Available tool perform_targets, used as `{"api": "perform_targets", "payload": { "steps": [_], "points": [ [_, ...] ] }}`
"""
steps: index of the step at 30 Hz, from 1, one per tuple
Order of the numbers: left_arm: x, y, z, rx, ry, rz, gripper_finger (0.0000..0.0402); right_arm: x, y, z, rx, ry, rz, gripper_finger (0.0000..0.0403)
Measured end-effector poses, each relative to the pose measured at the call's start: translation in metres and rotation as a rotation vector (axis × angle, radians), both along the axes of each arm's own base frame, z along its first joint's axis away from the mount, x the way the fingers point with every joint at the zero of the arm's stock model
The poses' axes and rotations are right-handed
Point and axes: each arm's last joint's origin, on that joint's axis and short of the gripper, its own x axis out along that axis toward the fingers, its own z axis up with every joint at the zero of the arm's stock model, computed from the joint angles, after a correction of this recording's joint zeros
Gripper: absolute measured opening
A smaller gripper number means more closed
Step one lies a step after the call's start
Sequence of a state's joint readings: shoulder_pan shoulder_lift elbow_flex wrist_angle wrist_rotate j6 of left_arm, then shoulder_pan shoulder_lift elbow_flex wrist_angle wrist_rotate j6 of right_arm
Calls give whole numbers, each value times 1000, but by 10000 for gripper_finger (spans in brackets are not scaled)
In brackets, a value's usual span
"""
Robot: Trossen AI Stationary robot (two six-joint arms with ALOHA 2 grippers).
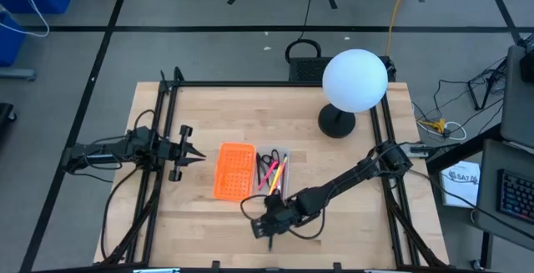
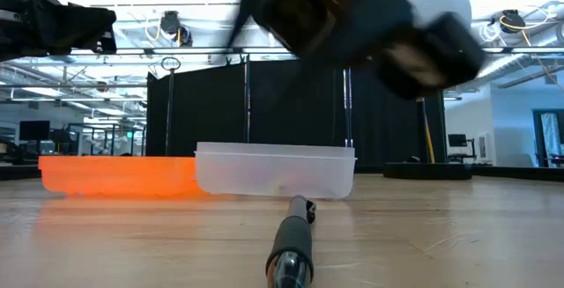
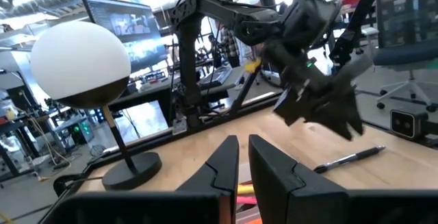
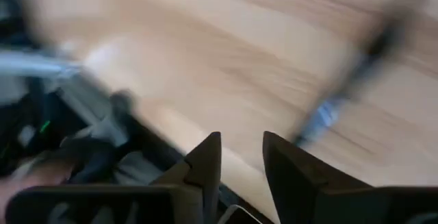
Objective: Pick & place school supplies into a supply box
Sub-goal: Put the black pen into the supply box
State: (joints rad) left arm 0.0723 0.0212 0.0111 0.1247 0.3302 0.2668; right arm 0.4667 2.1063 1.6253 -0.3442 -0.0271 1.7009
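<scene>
on the wooden table (image 1: 350, 189), the right gripper (image 1: 269, 233) hovers, fingers apart, near a pen (image 2: 293, 246); left gripper (image 1: 200, 156) nearly closed.

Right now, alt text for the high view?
Top-down on a wooden table: the right gripper hovers over the near edge, just below the clear supply box holding pens, with an orange tray alongside the box. The left gripper waits left of the tray; a white globe lamp stands at the far right.
</scene>
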Motion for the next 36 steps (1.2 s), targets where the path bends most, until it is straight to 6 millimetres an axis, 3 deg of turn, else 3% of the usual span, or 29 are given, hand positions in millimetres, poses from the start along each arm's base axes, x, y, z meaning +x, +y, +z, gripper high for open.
{"api": "perform_targets", "payload": {
  "steps": [5,13,23,30,36],
  "points": [
    [0,0,-2,-2,18,1,44,-6,-11,-7,67,184,-127,105],
    [0,0,-2,10,21,3,44,1,-22,-14,86,203,-176,103],
    [0,1,-2,13,14,20,44,2,-10,-46,159,314,-154,102],
    [0,1,-2,4,16,19,44,2,-19,-54,117,369,-121,102],
    [0,1,-2,-2,18,18,44,-18,-26,-61,72,595,-39,101]
  ]
}}
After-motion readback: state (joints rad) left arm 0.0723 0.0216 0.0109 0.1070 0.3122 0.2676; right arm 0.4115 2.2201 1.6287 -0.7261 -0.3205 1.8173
